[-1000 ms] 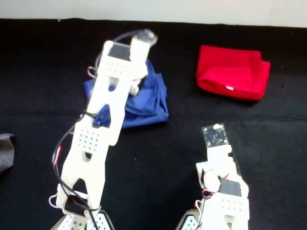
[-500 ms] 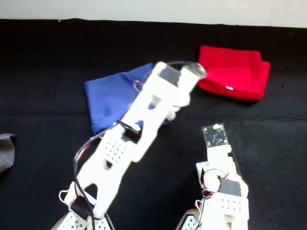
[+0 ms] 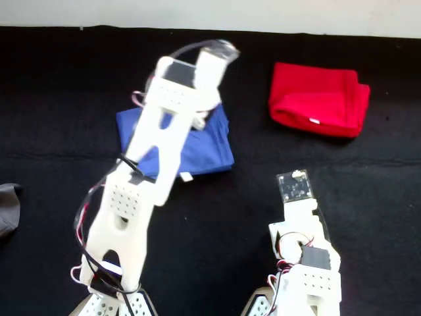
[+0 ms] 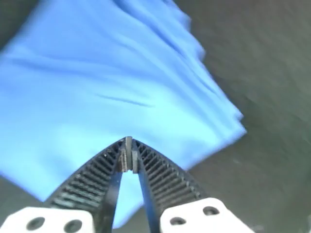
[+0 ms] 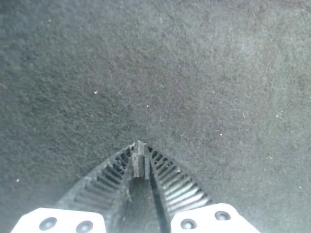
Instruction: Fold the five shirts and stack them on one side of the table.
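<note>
- My left gripper [image 4: 129, 159] has its fingers pressed together tip to tip, with no gap between them, and it hangs right above the blue shirt [image 3: 214, 151].
- I cannot tell whether any of the blue cloth is nipped at those tips. What I see past them is smooth blue fabric with a few soft folds.
- My left arm [image 3: 158, 151] stretches out over the blue shirt and covers its middle. The cloth shows on both sides of the arm.
- The blue shirt lies as a flat, roughly square bundle on the black table [image 3: 368, 197].
- My right gripper [image 5: 140, 165] also has its fingers together, holding nothing. It points down at bare black table, off to the right of the blue shirt and nearer to my bases.
- My right arm [image 3: 304, 257] is tucked back there, well apart from the blue shirt.
- The red shirt [image 3: 319, 99] lies folded to the right of the blue shirt and a little farther back, apart from it.
- A grey cloth [image 3: 8, 207] lies well to the left of the blue shirt, at the edge of the high view.
</note>
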{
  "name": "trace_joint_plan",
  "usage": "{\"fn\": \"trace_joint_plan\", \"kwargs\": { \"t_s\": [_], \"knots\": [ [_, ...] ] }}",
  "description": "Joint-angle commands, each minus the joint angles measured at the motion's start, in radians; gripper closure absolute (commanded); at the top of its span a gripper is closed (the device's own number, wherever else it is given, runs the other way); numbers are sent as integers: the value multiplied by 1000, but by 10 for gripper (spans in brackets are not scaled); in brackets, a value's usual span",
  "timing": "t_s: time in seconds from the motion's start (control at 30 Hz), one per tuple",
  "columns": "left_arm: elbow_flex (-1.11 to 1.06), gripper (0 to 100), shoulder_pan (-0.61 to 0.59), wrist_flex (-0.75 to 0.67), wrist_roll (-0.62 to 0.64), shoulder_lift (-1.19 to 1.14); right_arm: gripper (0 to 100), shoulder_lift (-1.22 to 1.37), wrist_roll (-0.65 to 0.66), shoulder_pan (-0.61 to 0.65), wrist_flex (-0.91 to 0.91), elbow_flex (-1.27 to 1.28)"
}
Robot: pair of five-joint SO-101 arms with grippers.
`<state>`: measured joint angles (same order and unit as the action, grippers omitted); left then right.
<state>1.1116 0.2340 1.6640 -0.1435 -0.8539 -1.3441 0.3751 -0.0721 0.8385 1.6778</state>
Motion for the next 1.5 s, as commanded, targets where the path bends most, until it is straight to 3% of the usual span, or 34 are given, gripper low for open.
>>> {"fn": "trace_joint_plan", "kwargs": {
  "t_s": [0.0, 0.37, 0.47, 0.87, 1.07, 1.3, 1.47],
  "knots": [
    [8, 987, -33, -193, -6, -39, 992, -16, 5, -8, -2, 48],
    [85, 987, 5, -652, -5, -268, 992, -16, 5, -8, -2, 48],
    [117, 987, 8, -690, -6, -308, 992, -16, 5, -8, -2, 48],
    [549, 986, 53, -132, -11, -242, 992, -16, 5, -8, -2, 48],
    [547, 986, 64, 109, -12, -183, 992, -16, 5, -8, -2, 48],
    [510, 987, -24, 120, -9, 73, 992, -16, 5, -8, -2, 48],
    [203, 988, -120, 120, -9, 414, 992, -16, 5, -8, -2, 48]
  ]
}}
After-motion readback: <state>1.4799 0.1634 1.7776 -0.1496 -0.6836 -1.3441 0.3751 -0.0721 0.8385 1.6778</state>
